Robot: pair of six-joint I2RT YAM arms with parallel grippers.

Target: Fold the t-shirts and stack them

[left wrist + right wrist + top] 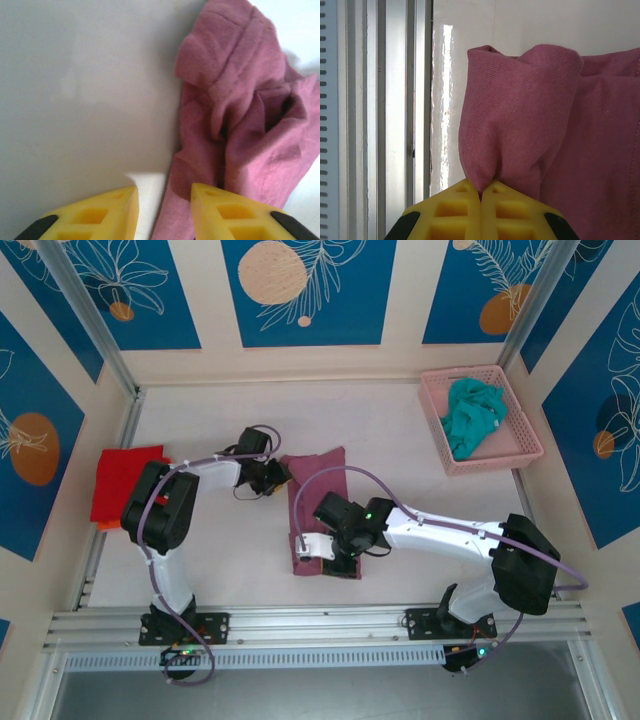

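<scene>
Nearest you, your right gripper [481, 192] was pinching a fold of the mauve t-shirt [312, 505] at mid-table. Farther on, your left gripper [164, 190] stood part-spread astride its edge. The red t-shirt [115, 480] lay left, and the teal t-shirt [472, 412] sat in the pink basket [498, 462].

No legible writing anywhere
Blue wall panels [340, 300] bear only leaf and circle patterns; the mauve t-shirt [318, 460] and pink basket [460, 373] show no print or label.
</scene>
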